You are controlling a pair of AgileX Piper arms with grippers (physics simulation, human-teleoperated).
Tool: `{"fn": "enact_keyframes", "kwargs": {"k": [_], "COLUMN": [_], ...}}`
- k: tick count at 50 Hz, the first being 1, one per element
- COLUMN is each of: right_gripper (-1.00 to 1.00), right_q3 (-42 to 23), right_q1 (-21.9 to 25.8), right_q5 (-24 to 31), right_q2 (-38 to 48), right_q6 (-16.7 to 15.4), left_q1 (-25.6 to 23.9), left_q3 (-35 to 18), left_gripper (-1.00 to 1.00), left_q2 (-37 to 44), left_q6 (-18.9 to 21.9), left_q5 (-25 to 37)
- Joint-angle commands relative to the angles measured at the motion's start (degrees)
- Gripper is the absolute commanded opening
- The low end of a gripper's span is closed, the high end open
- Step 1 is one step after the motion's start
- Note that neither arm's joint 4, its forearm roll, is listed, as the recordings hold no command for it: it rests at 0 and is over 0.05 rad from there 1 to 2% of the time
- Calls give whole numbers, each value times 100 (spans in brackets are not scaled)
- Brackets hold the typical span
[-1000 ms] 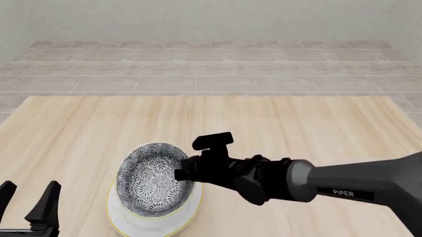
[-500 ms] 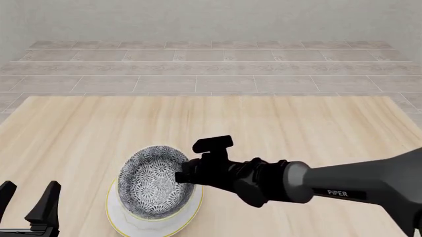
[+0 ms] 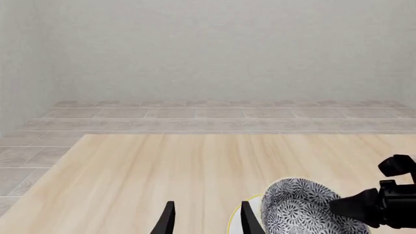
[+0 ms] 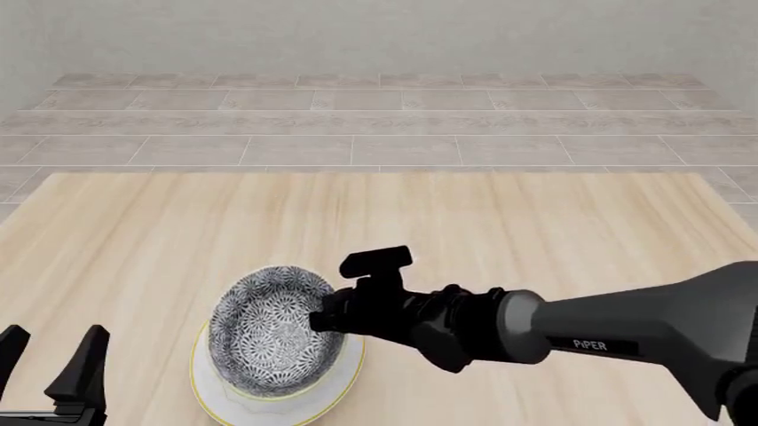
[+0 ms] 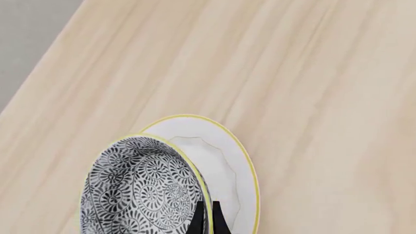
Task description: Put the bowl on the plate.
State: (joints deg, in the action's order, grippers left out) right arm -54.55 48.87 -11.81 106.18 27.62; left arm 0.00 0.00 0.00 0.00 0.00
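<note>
The bowl (image 4: 272, 333), floral grey-and-white inside with a pale yellow rim, hangs tilted low over the white plate (image 4: 225, 410) at the near left of the table. I cannot tell whether it touches the plate. My right gripper (image 4: 322, 321) is shut on the bowl's right rim. In the right wrist view its fingertips (image 5: 198, 220) pinch the rim of the bowl (image 5: 140, 190), with the plate (image 5: 224, 161) beneath. My left gripper (image 4: 53, 364) stands open and holds nothing at the near left corner. The left wrist view shows the left gripper (image 3: 208, 222), the bowl (image 3: 299, 212) and the plate rim (image 3: 234, 220).
The light wooden table (image 4: 533, 222) stretches back and right of the plate, with a tiled floor and pale wall behind it. The right arm (image 4: 616, 333) crosses the near right of the table.
The right gripper has brought the bowl slightly lower over the plate. The left arm has not moved.
</note>
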Motion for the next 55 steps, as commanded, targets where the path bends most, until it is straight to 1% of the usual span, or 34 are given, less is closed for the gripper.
{"fn": "enact_keyframes", "kwargs": {"k": [1,7,26,49,51,52,54,55], "right_gripper": [-100,-100,-100,-100,-100,100,100,100], "right_q3": [-71,-70,-128,-148,-167,-158,-182,-166], "right_q1": [27,89,90,13,-13,36,-4,13], "right_q5": [-14,-58,-70,-57,-19,-41,13,-12], "right_q2": [66,160,312,301,284,290,281,316], "right_q6": [35,78,77,-49,-122,-76,-148,-11], "left_q1": [0,0,0,0,0,0,0,0], "left_q3": [0,0,0,0,0,0,0,0], "left_gripper": [100,100,100,100,100,100,100,100], "left_q2": [0,0,0,0,0,0,0,0], "left_q6": [0,0,0,0,0,0,0,0], "left_q5": [0,0,0,0,0,0,0,0]}}
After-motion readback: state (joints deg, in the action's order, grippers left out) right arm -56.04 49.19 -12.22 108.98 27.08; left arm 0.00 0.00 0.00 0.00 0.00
